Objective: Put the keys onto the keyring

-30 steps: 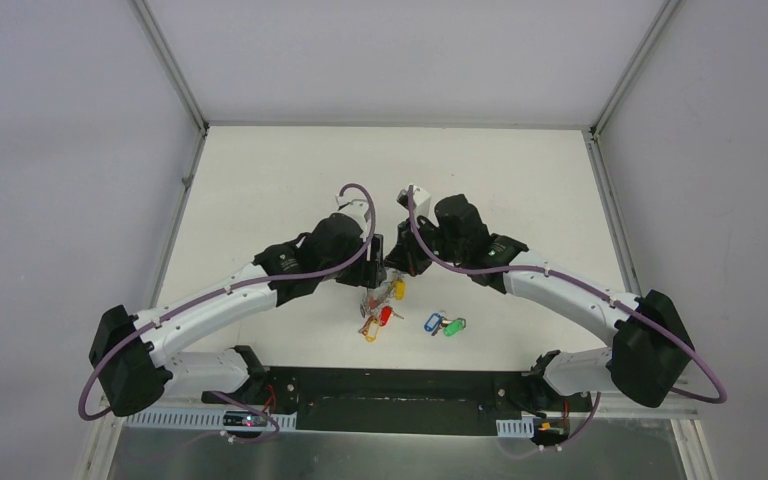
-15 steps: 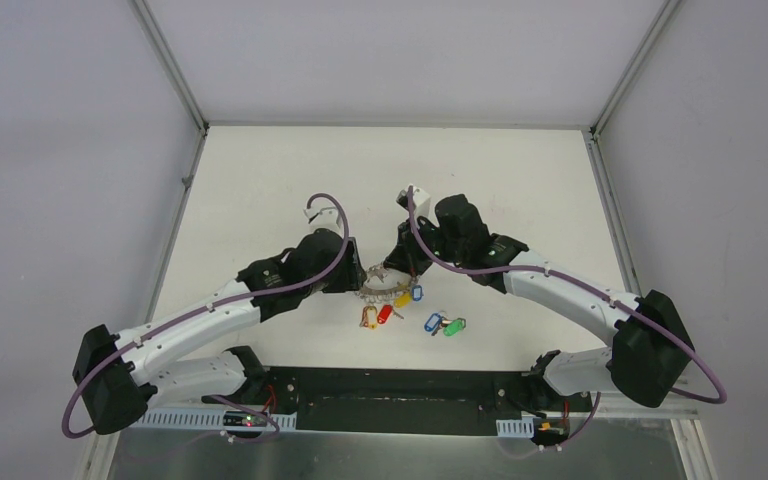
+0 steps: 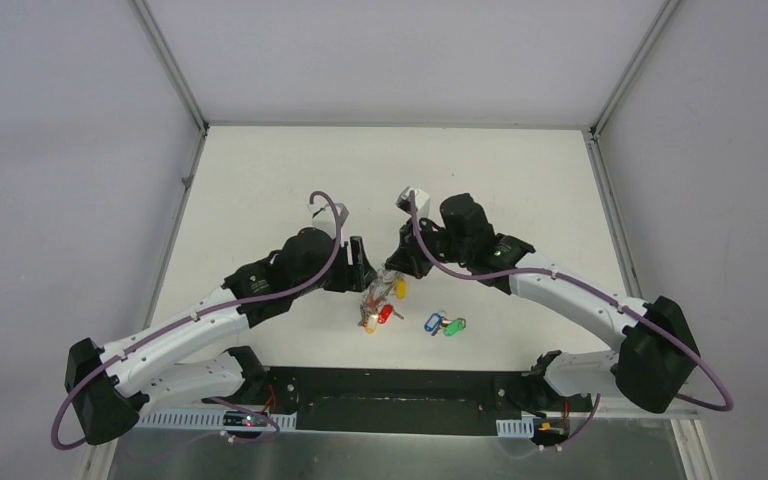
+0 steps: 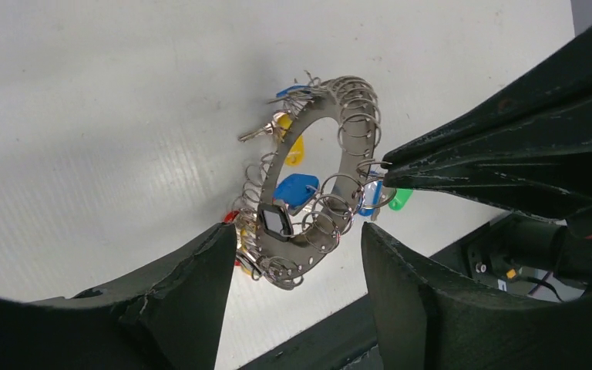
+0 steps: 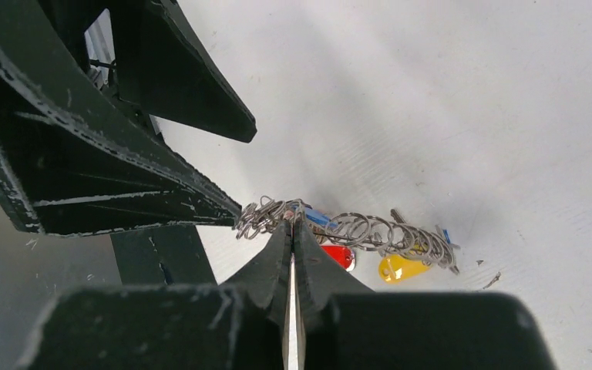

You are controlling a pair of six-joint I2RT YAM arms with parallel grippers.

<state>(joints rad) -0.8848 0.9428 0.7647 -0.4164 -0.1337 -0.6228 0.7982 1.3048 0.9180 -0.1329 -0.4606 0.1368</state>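
Observation:
The keyring (image 4: 317,166), a flat silvery ring strung with many small split rings and coloured tags, hangs tilted above the table. My right gripper (image 5: 291,221) is shut on its rim, and its fingertip (image 4: 389,163) shows in the left wrist view. My left gripper (image 4: 299,229) stands open, its fingers (image 4: 200,277) on either side of the ring's lower end with a gap on both sides. The keys, one with a blue tag (image 3: 432,322) and one with a green tag (image 3: 454,326), lie loose on the table to the right of the keyring (image 3: 375,298).
Red (image 3: 385,313) and yellow (image 3: 398,288) tags dangle from the ring, close to the table. The black base plate (image 3: 390,385) runs along the near edge. Grey walls enclose the white table (image 3: 280,170) at the back and both sides.
My left gripper drew back to the left, then returned to the ring's lower end. The ring, held by the right gripper, stayed lifted and changed its tilt. The loose keys stayed put.

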